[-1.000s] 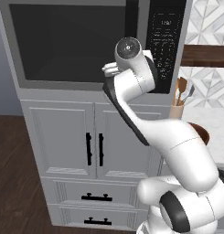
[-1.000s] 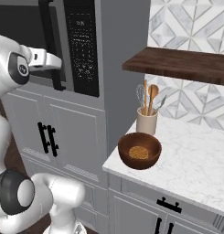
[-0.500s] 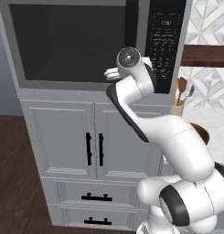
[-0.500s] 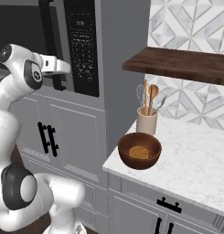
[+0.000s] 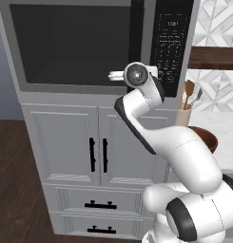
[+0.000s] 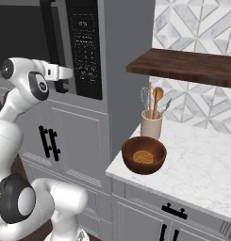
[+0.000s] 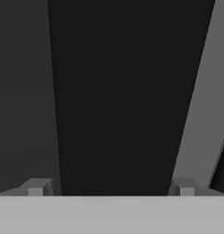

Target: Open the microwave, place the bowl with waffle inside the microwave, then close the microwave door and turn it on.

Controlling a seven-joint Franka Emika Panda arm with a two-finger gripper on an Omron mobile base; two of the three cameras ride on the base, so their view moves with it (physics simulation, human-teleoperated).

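The microwave (image 5: 80, 47) is built in above the grey cabinets, and its keypad panel (image 6: 84, 47) is at the right. The microwave door (image 5: 70, 45) is shut. Its long black handle (image 6: 53, 37) runs vertically beside the keypad. My gripper (image 7: 109, 188) is open at the handle's lower part, and the dark bar (image 7: 113, 91) stands between the two fingertips. In the right base view the gripper (image 6: 64, 77) is up against the door. The bowl with waffle (image 6: 144, 155) sits on the marble counter to the right, apart from the arm.
A beige utensil holder (image 6: 151, 126) with wooden spoons stands just behind the bowl. A dark wooden shelf (image 6: 183, 66) hangs above the counter (image 6: 202, 164). Cabinet doors with black handles (image 5: 97, 154) and drawers are below the microwave.
The hand has come down and moved forward to the door handle, so the bar now stands between the open fingers. Door, bowl and base have not moved.
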